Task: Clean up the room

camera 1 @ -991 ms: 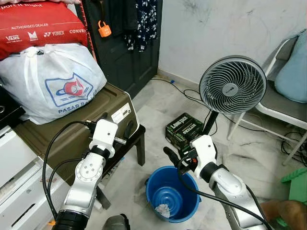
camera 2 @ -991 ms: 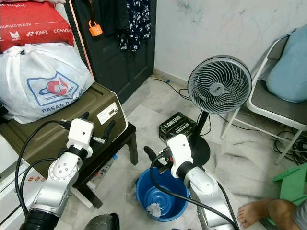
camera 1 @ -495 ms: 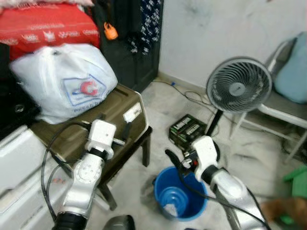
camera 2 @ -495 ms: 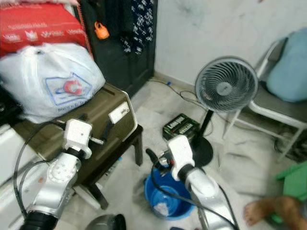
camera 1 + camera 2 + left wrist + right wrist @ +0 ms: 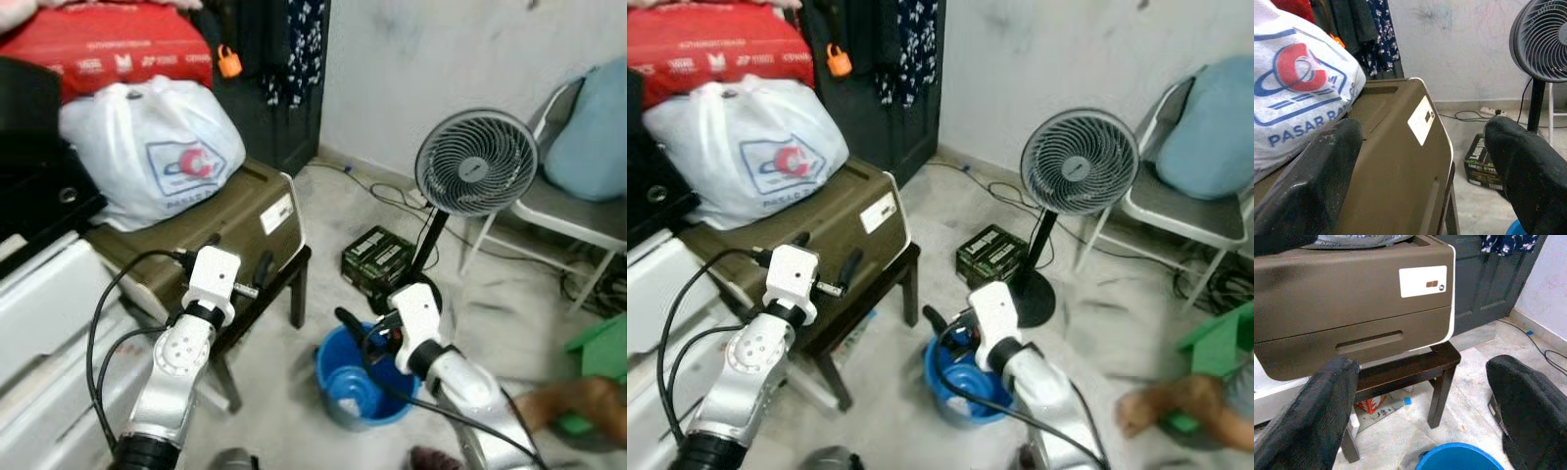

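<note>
On my far left a white plastic bag with a red and blue logo slumps on top of an olive-brown storage box, with a red bag stacked behind it. The box sits on a dark wooden stool, its long axis running away from me toward the dark door, white label toward the far right end. My left gripper hovers over that box, fingers spread wide, holding nothing. Moving right, the blue bucket stands upright on the marble floor, mouth up; something pale lies inside, too blurred to name. My right gripper hangs well above the bucket's rim, jaws wide apart and empty. Behind it a dark green carton lies flat beside the standing fan. Far right, a person's foot smears with motion blur, next to something green cut off by the edge.
</note>
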Controlling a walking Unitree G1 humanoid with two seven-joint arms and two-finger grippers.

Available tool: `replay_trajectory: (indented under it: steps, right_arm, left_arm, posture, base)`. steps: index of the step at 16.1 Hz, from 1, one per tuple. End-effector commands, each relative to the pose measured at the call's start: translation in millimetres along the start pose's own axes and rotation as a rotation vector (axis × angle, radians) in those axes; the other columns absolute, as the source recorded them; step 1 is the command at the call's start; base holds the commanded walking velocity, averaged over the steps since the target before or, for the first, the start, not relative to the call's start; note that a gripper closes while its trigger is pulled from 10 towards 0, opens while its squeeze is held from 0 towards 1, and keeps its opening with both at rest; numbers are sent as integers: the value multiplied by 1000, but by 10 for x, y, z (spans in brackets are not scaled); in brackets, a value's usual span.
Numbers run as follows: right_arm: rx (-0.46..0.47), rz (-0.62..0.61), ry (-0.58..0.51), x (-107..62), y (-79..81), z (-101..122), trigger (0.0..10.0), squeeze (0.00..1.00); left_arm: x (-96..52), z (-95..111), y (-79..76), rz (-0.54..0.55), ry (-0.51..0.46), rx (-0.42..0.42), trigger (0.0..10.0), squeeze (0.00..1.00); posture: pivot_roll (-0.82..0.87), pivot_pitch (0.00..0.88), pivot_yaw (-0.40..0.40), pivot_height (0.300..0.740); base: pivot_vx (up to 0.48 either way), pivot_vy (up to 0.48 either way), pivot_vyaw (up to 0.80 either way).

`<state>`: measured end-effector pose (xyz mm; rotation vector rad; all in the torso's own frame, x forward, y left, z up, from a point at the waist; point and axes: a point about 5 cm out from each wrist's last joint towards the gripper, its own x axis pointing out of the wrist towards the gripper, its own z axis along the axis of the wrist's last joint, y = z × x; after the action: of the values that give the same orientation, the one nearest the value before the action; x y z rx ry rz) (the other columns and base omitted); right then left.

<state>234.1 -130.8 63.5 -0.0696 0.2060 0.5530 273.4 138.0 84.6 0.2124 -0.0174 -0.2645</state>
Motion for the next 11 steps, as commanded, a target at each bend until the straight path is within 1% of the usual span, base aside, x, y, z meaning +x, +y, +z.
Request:
replay_trajectory:
  steps: [1,10,11]
  right_arm:
    - [-4,-6,-11,21,-32,33,10000,0]
    - [-2,-13,-40,32,-39,55,10000,0]
    - [-7,-10,-44,25,-34,58,10000,0]
  left_arm:
    - [25,19,28,-3,-5,17,10000,0]
    - [20,42,12,-12,-27,34,10000,0]
    - [22,44,9,-13,-28,34,10000,0]
  posture:
    - [-77,0,-9,740]
    - [-75,0,-4,740]
    - [-77,0,-6,740]
  base:
    - [0,0,0]
    - [0,0,0]
    - [0,0,800]
